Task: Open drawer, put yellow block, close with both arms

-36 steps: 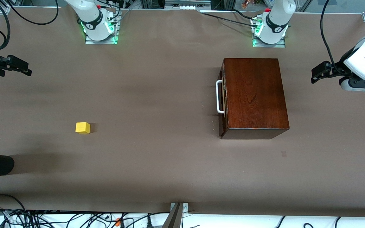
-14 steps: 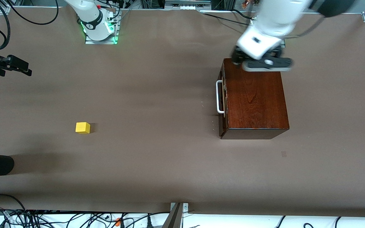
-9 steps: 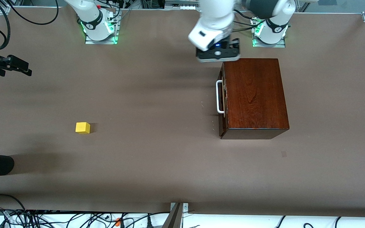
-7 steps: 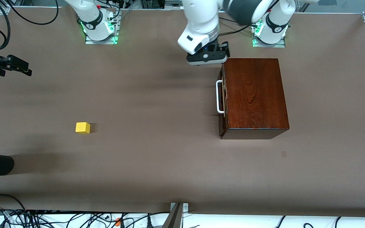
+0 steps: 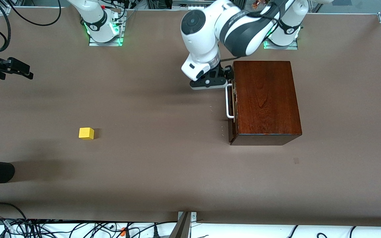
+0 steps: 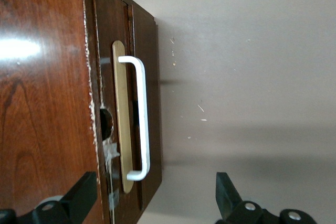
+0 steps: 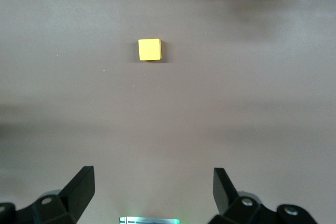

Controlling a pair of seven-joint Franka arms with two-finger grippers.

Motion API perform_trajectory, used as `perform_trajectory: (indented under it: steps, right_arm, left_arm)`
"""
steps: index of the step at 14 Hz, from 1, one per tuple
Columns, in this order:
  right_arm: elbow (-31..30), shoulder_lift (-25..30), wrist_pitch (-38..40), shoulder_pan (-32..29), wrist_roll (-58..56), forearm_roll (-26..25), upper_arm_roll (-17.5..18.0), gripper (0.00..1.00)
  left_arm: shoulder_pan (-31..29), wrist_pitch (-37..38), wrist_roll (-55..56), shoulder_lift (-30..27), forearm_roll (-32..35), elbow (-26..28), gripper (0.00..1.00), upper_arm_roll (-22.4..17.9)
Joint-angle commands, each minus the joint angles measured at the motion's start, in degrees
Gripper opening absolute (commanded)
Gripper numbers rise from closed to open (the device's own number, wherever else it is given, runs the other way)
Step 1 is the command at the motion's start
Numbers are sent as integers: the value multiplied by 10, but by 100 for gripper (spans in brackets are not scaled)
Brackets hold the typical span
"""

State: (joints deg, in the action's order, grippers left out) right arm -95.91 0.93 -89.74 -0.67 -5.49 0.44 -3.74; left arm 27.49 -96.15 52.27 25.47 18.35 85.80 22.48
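From the front view, I saw that the left arm [image 5: 230, 29] had swung across from its end of the worktop [image 5: 164, 172] since the earliest frame. Half a second before, its wrist sat beside the box's corner nearest the bases; now the left gripper [image 5: 225, 77] had dropped to the top end of the handle [image 5: 229, 100]. The box [image 5: 266, 100] had not shifted, and the drawer [image 5: 232, 105] was shut as before. The block [image 5: 86, 133] lay where it had been all along, well apart from the box, toward the right arm's end and nearer the camera than the handle. The right gripper [image 5: 15, 67] waited over the worktop's edge at that end, unmoved throughout.

In the left wrist view, I had the drawer front [image 6: 123, 103] in the left half of the frame, with the white handle [image 6: 140, 119] standing off a pale backing plate. The left gripper [image 6: 157, 198] showed its fingers [image 6: 84, 192] spread wide, one over the box top [image 6: 42, 93], the other over bare worktop [image 6: 247, 77], the handle's end between them, nothing touched.

In the right wrist view, I saw the right gripper [image 7: 152, 187] with fingers [image 7: 81, 184] spread and empty above the worktop [image 7: 236, 103], the block [image 7: 149, 49] lying some way off ahead of them.
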Motion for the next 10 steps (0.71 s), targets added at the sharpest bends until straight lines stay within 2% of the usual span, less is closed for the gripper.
perform_trajectory:
  steps: [1,4,10]
  right_arm:
    - [6,-1,7,-9,-4,11,6,100]
    - [6,-1,7,-8,-4,11,6,100]
    - [6,-1,7,-9,-4,11,6,100]
  left_arm:
    - [-2,-11,5,28,24,-14,100,-1]
    - [-3,-45,6,37,49,14,100,-3]
    - [-6,-49,7,76,76,13,100,-4]
